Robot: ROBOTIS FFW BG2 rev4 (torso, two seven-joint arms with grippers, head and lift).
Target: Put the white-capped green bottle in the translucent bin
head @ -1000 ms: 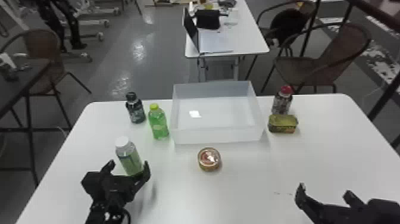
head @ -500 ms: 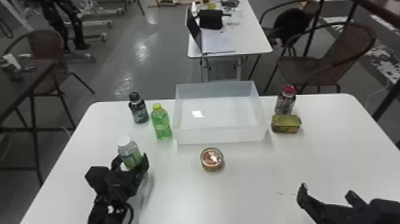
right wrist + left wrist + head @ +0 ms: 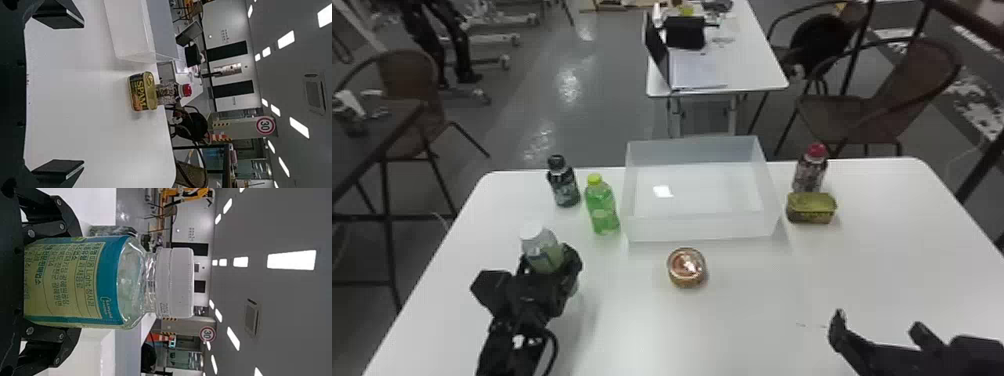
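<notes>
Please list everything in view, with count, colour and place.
White-capped bottle: one, green, above table's left part
Bin: one, translucent, table's far middle
Green bottle: one, yellow-green cap, left of bin
Dark bottle: one, black, far left
Red-capped bottle: one, dark, right of bin
Rectangular tin: one, yellow-green, before red-capped bottle
Round tin: one, copper, before bin
Table: one, white, front
Back table: one, white, beyond
Laptop: one, dark, on back table
Chairs: at least three, brownish, behind
Left gripper: one, black, holding white-capped bottle
Right gripper: one, black, near right
</notes>
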